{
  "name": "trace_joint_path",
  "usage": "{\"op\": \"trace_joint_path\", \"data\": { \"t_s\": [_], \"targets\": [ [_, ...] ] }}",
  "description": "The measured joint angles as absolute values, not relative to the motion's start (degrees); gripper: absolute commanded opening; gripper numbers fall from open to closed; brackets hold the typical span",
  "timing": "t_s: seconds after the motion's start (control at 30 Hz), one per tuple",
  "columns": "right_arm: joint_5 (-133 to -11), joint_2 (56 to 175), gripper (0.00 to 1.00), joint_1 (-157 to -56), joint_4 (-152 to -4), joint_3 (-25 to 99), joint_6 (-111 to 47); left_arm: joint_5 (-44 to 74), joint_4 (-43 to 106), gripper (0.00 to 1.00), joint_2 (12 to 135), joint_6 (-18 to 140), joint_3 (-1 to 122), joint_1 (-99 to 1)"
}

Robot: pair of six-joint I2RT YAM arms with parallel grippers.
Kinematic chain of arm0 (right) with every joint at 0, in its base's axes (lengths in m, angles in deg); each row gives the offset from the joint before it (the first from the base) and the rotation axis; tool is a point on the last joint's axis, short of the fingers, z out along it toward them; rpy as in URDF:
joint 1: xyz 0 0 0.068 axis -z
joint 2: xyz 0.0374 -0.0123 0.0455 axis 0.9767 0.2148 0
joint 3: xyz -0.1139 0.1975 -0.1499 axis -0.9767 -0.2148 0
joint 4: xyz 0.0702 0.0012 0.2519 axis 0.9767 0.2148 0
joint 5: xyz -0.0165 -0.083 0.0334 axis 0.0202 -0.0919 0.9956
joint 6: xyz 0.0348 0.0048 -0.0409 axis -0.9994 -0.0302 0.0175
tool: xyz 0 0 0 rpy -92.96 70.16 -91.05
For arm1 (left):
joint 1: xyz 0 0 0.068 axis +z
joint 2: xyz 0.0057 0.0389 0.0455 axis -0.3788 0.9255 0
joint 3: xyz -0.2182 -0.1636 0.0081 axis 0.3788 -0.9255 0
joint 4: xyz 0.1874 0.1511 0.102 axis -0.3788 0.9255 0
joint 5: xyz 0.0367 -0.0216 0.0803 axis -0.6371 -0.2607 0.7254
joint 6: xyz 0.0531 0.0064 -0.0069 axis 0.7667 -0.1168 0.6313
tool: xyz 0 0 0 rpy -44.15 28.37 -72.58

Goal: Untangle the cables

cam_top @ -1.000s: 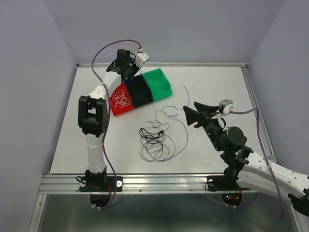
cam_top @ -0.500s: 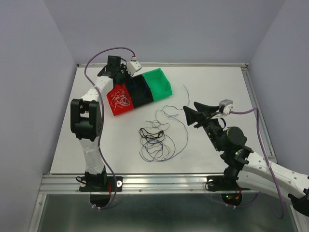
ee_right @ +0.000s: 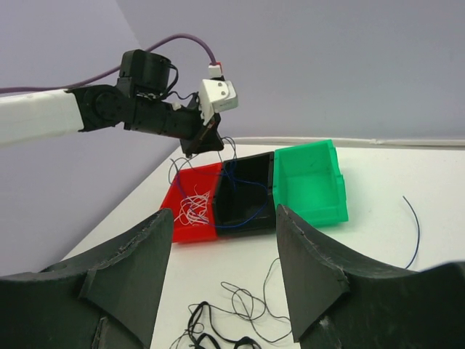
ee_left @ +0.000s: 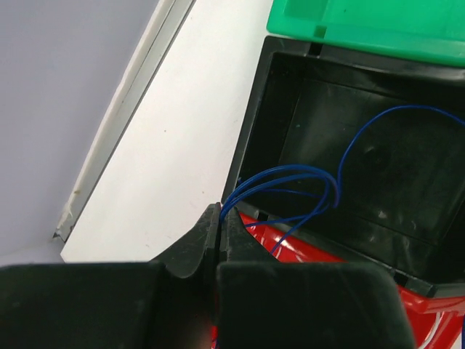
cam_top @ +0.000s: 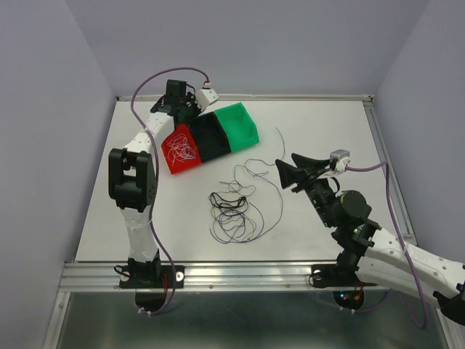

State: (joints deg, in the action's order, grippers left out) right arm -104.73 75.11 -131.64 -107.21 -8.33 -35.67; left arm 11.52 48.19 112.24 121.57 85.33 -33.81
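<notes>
My left gripper (cam_top: 189,111) is at the back left, above the far edge of the red bin (cam_top: 174,164) and black bin (cam_top: 220,150). Its jaws are shut on a thin dark blue cable (ee_left: 314,177) that loops down into the black bin (ee_left: 378,182); the pinch shows at the fingertips (ee_left: 231,218). White cables (cam_top: 182,149) lie in the red bin. A tangle of black and dark blue cables (cam_top: 232,207) lies mid-table. My right gripper (cam_top: 292,169) is open and empty, to the right of the tangle, held above the table.
A green bin (cam_top: 245,137) stands next to the black one. A lone blue cable (cam_top: 280,138) lies on the table right of the bins. A raised rail (cam_top: 290,97) runs along the table's back edge. From the right wrist, the bins (ee_right: 309,182) lie ahead and the tangle (ee_right: 218,334) below.
My left gripper swung left along the back of the bins, then came a little back to the right, still shut on the blue cable. The right arm has not moved.
</notes>
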Motion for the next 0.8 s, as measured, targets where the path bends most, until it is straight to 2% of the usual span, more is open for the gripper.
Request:
{"op": "trace_joint_path", "data": {
  "t_s": [0.47,0.77,0.8],
  "targets": [
    [-104.7,74.7,0.64,-131.6,-107.2,-8.3,-35.7,18.7,46.1,0.0,118.3,118.1,90.4,-41.6],
    [-104.5,74.0,0.64,-131.6,-107.2,-8.3,-35.7,20.6,45.8,0.0,123.7,116.1,90.1,-40.9],
    [-104.5,74.0,0.64,-131.6,-107.2,-8.3,-35.7,20.6,46.0,0.05,123.7,115.9,90.0,-40.7]
  ]
}}
